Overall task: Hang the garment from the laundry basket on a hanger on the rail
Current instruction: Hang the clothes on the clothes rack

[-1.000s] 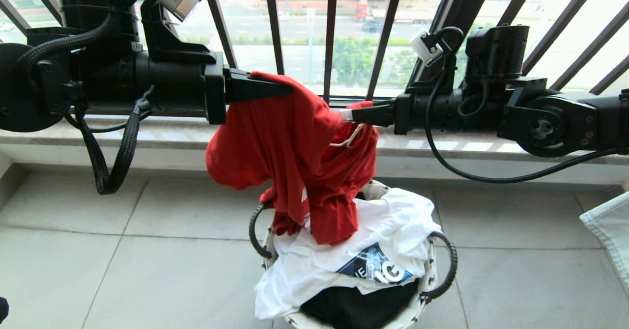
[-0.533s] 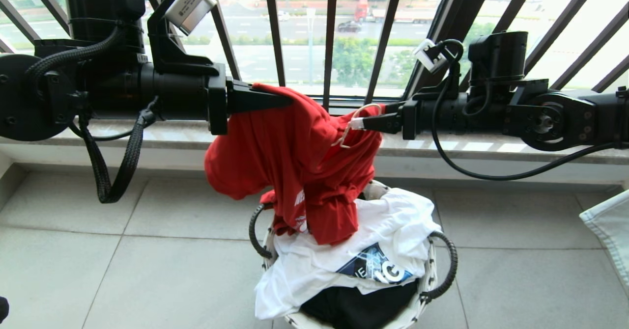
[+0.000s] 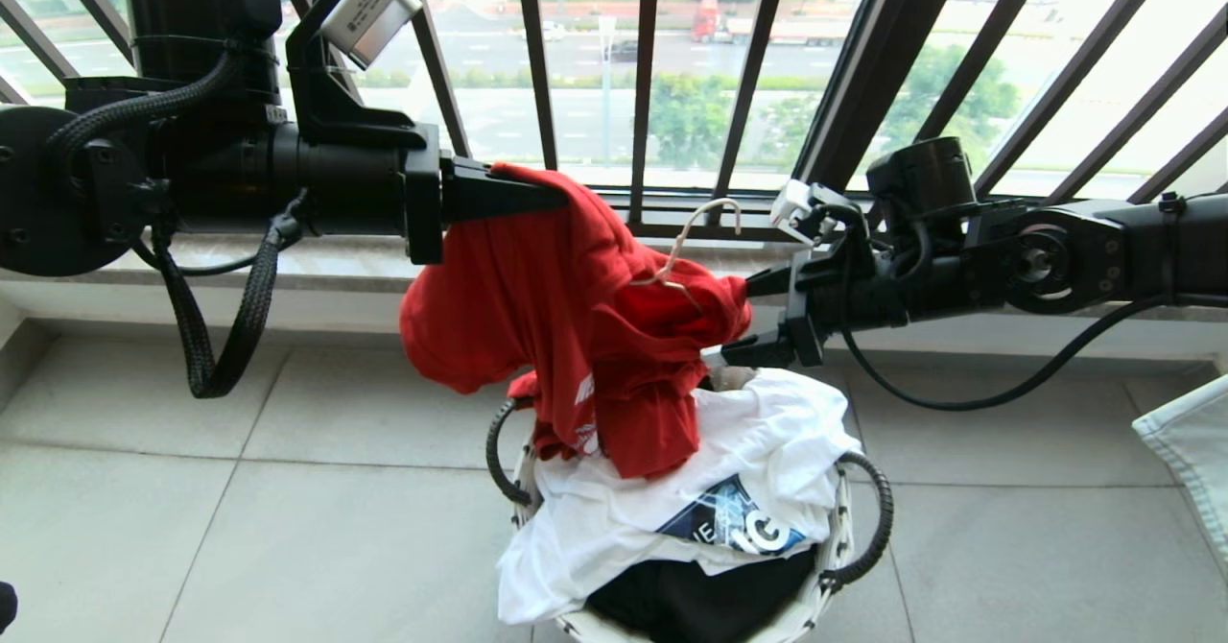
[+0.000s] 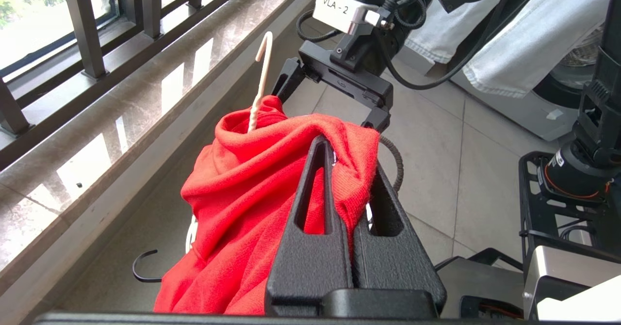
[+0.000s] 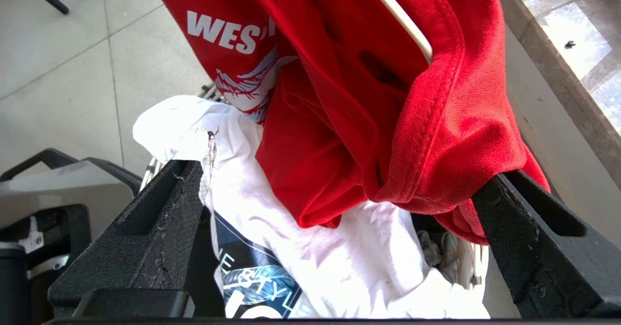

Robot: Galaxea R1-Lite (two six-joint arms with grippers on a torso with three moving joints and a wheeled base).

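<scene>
Overhead, several garments (image 3: 566, 317), one hanger (image 3: 686, 240), two pincers

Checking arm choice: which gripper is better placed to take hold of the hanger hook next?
Probably right: the right gripper is open beside the hanger poking from the garment, while the left gripper is shut on the garment.

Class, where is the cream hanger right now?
In the head view, the hanger sits centrally, its hook poking up from the red T-shirt, between both arms.

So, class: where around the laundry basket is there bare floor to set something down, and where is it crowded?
Bare tile lies left of the laundry basket and right of it, up to the white cloth. Crowded: the basket, heaped with shirts, and the space above, where both grippers flank the red T-shirt.
</scene>
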